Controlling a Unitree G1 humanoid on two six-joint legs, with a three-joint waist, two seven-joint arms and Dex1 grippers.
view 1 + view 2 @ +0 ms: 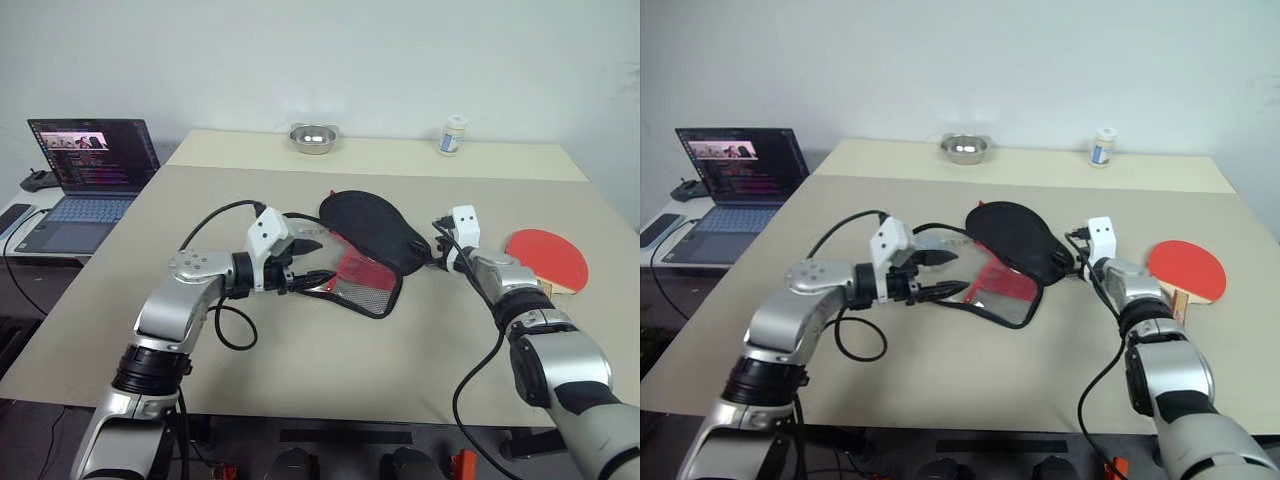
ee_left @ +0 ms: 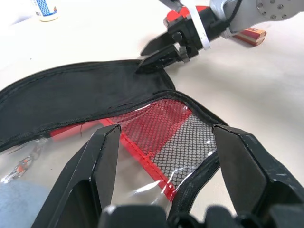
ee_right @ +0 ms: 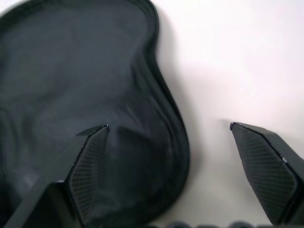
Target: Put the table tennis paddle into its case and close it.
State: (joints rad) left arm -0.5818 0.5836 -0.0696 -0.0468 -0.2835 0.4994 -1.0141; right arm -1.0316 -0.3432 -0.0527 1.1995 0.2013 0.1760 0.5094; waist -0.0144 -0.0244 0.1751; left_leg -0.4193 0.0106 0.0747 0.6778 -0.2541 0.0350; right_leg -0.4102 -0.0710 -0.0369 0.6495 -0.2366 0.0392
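So my left pincer (image 1: 305, 262) has its jaws apart around the clear-panel end of the soft black-and-red zip case (image 1: 370, 245), mid-surface. Right pincer (image 1: 437, 245) is wide apart at the case's right edge. The red rubber paddle (image 1: 547, 257) lies just right of that arm, wooden handle toward me, with open beige surface (image 1: 330, 360) around it.

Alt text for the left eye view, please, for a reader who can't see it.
An unzipped case lies mid-table between two open end effectors, left at its clear-panel end, right at its black edge. The red table tennis paddle lies apart, beside the right arm.
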